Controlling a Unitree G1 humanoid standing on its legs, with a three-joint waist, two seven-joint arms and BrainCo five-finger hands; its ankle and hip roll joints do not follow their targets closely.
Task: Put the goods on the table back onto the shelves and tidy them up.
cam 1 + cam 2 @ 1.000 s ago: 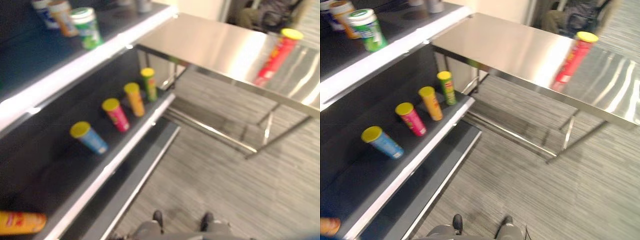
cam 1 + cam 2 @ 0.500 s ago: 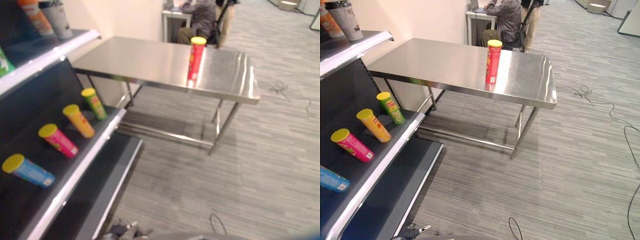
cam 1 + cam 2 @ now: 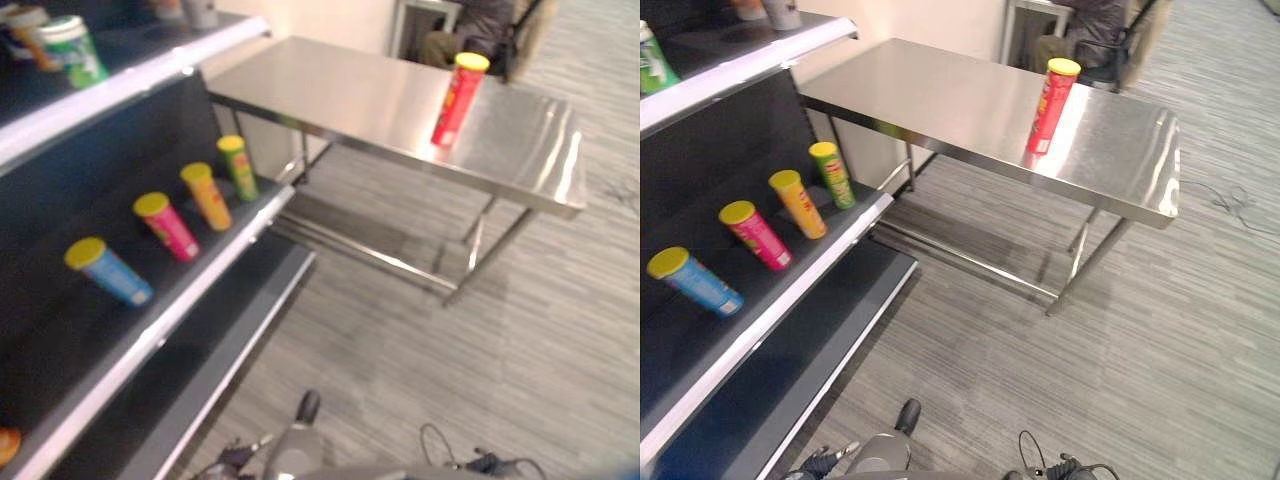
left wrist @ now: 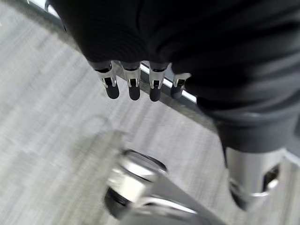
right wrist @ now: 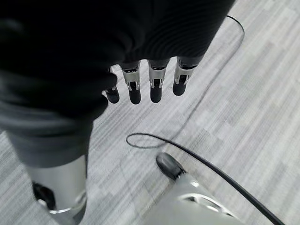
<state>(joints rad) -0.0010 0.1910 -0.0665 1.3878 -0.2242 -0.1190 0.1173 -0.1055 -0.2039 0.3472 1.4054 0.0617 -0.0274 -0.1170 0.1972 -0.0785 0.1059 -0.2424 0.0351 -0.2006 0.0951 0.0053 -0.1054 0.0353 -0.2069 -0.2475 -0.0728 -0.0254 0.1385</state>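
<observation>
Red can [image 3: 1052,107] stands upright at 1 o'clock on the steel table [image 3: 940,100], well apart from both hands; probably light, rigid, smooth-walled, tippy, so wrap mid-body; left hand [image 4: 133,82] and right hand [image 5: 145,84] hang relaxed, empty.

Polished metal, matt shelving, ribbed floor

The table [image 3: 940,100] is smooth, glossy steel; the shelves [image 3: 700,330] at the left are matt black boards with shiny pale edges; the floor [image 3: 1160,350] looks like striped grey carpet.
</observation>
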